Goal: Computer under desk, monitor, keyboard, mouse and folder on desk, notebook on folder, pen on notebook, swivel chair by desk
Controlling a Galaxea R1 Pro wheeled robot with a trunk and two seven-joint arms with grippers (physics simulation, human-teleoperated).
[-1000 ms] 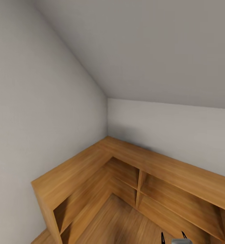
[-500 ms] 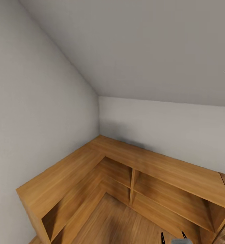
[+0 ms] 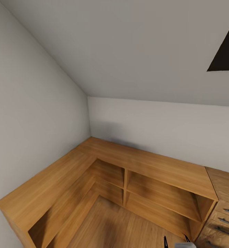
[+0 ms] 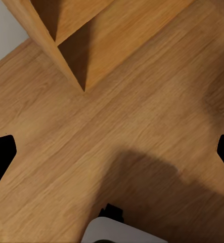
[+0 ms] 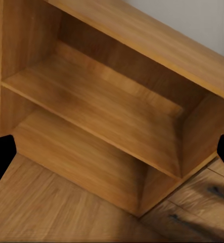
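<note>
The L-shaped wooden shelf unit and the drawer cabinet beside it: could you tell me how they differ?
The L-shaped wooden shelf unit has open compartments; the drawer cabinet has closed fronts with dark handles. The shelf unit wraps the corner along two walls; the cabinet stands at its right end. Both are warm-toned wood.

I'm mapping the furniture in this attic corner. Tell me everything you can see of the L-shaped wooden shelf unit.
The L-shaped wooden shelf unit is low, of warm orange-brown wood with visible grain. It wraps the corner, backed against both white walls under the sloped ceiling. Its top is flat and bare. The open front has compartments split by a horizontal shelf and a vertical divider, with nothing seen inside. It stands on the wood floor, and its right end abuts a wooden drawer cabinet.
</note>
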